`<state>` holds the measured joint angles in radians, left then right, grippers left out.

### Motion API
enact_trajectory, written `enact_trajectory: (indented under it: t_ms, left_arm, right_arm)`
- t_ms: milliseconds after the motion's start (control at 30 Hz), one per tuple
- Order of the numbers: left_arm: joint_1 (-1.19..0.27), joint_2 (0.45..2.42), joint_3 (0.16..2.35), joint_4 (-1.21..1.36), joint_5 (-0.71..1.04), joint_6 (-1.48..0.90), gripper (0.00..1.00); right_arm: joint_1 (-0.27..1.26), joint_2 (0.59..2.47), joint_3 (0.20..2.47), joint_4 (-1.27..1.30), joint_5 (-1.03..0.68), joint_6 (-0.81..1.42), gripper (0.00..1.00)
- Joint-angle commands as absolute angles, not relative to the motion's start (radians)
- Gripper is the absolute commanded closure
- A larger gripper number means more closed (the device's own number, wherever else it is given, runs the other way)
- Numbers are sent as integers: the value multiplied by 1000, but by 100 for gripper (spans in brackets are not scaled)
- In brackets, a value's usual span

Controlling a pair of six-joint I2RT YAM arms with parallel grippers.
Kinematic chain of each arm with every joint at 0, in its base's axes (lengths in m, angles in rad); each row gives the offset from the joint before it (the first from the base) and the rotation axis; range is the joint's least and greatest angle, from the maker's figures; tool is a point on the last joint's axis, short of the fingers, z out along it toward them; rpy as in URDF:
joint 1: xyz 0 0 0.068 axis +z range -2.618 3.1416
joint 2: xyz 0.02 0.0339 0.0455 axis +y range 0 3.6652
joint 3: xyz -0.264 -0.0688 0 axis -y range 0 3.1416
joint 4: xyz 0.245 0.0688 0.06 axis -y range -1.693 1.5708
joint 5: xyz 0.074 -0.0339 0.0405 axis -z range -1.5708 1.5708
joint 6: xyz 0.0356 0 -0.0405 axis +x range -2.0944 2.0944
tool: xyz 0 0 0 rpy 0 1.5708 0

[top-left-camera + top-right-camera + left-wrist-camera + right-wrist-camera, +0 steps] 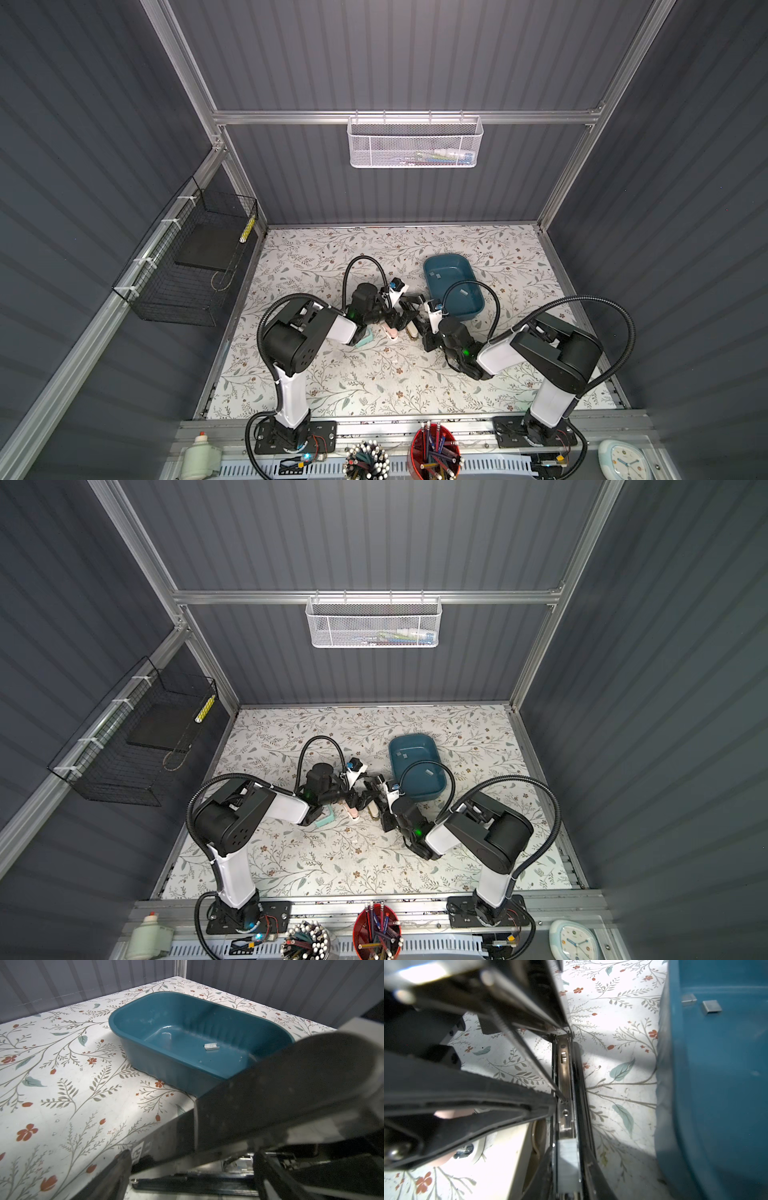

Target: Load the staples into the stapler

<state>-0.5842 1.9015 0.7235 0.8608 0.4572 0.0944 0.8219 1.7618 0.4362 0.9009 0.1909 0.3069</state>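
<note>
The black stapler lies open mid-table between both arms, its lid raised over the magazine channel. A grey strip of staples lies inside that channel. My right gripper is open only narrowly, and its fingers run close along the outside of the channel walls. My left gripper is open wide, with its fingers both on the left side of the stapler's base. More staples lie loose in the blue tray.
A pink stapler, a beige one and a mint one sit just in front of the grippers. The blue tray stands right behind them. Pen cups line the front rail, and a wire basket hangs on the left wall.
</note>
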Motion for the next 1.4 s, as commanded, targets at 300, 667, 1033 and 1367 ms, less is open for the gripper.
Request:
enact_trajectory:
  t_ms: [300,667,1033,1367]
  left_arm:
    - [-601,1818,695,856,507,89,8]
    - [-600,1753,705,833,420,52,6]
    - [-600,1731,783,712,338,-17,13]
    - [-601,1824,819,717,396,-37,37]
  right_arm:
    - [833,1785,394,945,225,314,60]
    - [836,1701,374,931,228,291,48]
    - [838,1391,366,727,237,236,52]
    - [836,1469,477,634,214,230,69]
